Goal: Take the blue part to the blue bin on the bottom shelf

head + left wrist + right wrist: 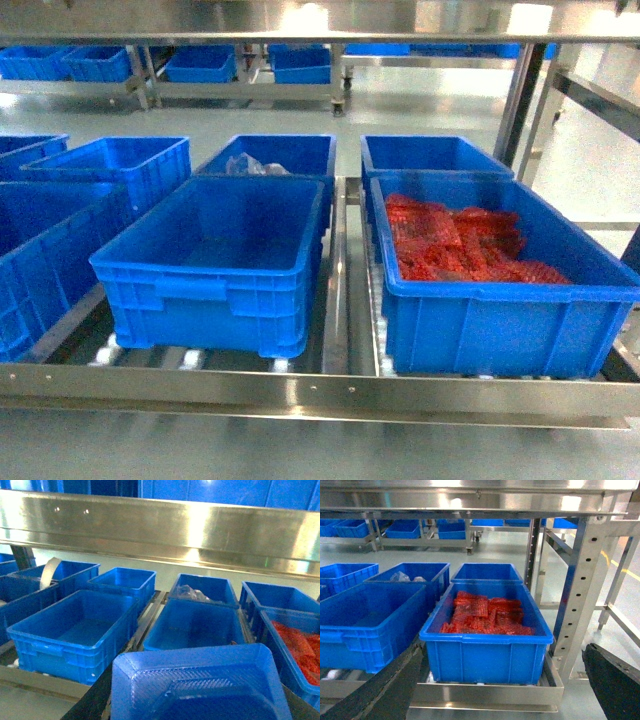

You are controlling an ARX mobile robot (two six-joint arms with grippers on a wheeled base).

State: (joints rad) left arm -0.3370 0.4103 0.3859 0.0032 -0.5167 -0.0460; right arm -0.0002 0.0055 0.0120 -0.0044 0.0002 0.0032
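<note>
Low in the left wrist view, the blue part (200,685), a translucent moulded tray, fills the bottom centre of the frame right at the camera, so it sits at the left end effector; the fingers are hidden behind it, and I cannot tell how they are set. Beyond it, mid-frame, stands the empty blue bin (195,625) on the bottom shelf (320,385), whose steel front rail crosses the lower head view. In the head view this bin (220,260) sits centre-left, beside a bin of red parts (470,250) at right. The right end effector shows only dark edges (612,680) in the lower corners; its state cannot be told.
</note>
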